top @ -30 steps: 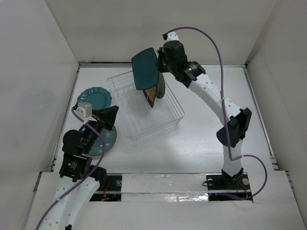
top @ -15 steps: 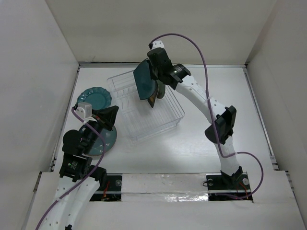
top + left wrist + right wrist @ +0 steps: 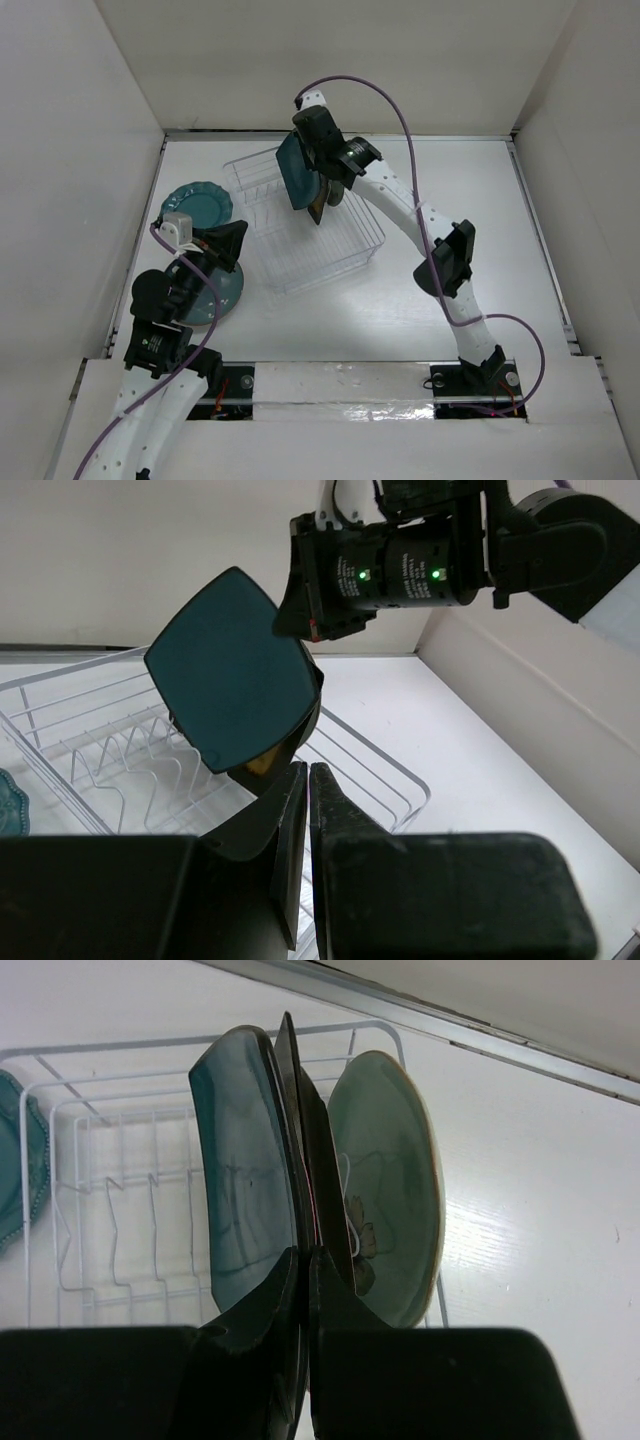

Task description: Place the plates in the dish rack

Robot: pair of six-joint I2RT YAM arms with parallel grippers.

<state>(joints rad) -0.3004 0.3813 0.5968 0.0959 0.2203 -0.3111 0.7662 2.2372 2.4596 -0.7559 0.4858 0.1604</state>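
We see the right gripper (image 3: 303,1256) pinching the rim of the squarish dark teal plate (image 3: 240,1160), one finger on each face. The plate stands on edge with a corner uppermost, its broad face turned toward the left arm and tipped a little off upright. It hangs over the far part of the dish rack (image 3: 340,255), and we cannot tell whether its lower edge touches the wires.

Just behind it the mustard-yellow plate (image 3: 318,208) stands in the rack, then the pale green plate (image 3: 390,1180), both on edge and nearly parallel to the held one.

The left gripper (image 3: 308,780) has its jaws pressed together with nothing between them. It sits over the far edge of the round teal-blue plate (image 3: 222,292), which lies flat on the table (image 3: 520,230) left of the rack. The scalloped teal plate (image 3: 195,205) lies flat beyond it.

We count five plates and one rack.
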